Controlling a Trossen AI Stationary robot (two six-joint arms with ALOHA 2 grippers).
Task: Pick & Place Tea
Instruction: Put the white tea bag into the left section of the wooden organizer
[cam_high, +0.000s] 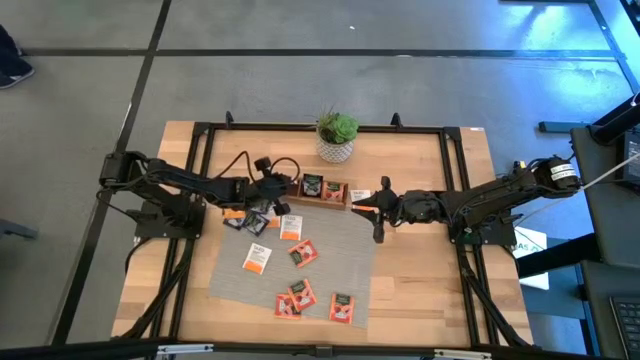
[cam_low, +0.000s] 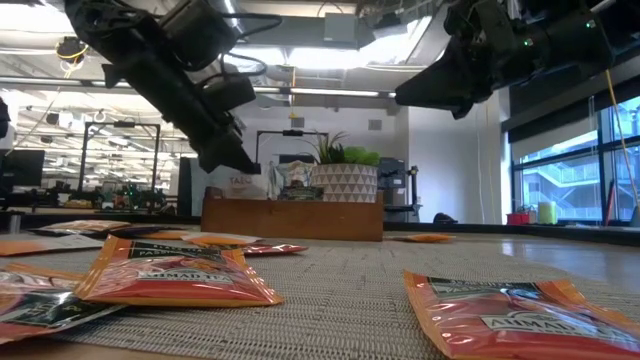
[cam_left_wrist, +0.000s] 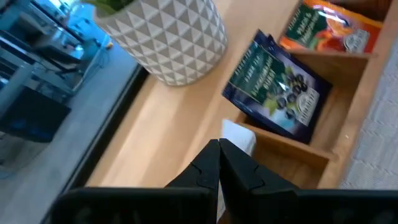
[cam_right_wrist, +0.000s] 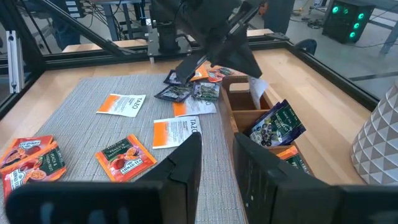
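Note:
My left gripper (cam_left_wrist: 219, 155) is shut on a white tea packet (cam_left_wrist: 239, 138) just above the end compartment of the wooden tray (cam_left_wrist: 292, 163) nearest the table's left. The middle compartment holds a dark packet (cam_left_wrist: 275, 92) standing tilted against its wall. The far compartment holds an orange-red one (cam_left_wrist: 326, 28). My right gripper (cam_right_wrist: 217, 155) hangs open above the tray's right end (cam_high: 360, 196), touching nothing. Several more packets lie flat on the grey mat (cam_high: 330, 262): white with orange (cam_high: 257, 258), orange-red (cam_high: 303, 253) and dark (cam_high: 255, 222). My left gripper pinches the white packet between its two fingers, which slant down from the table's left (cam_right_wrist: 249, 67). The packet's free part (cam_right_wrist: 259, 89) hangs below the fingertips, over the tray's end compartment. The fingers hide the exact spot they are on.
A potted plant in a white patterned pot (cam_high: 337, 140) stands just behind the tray. A black metal frame (cam_high: 205, 140) runs around the table's edges. Loose cables (cam_high: 262, 165) lie by the left arm. The mat's front right part (cam_high: 355, 250) holds an orange-red packet.

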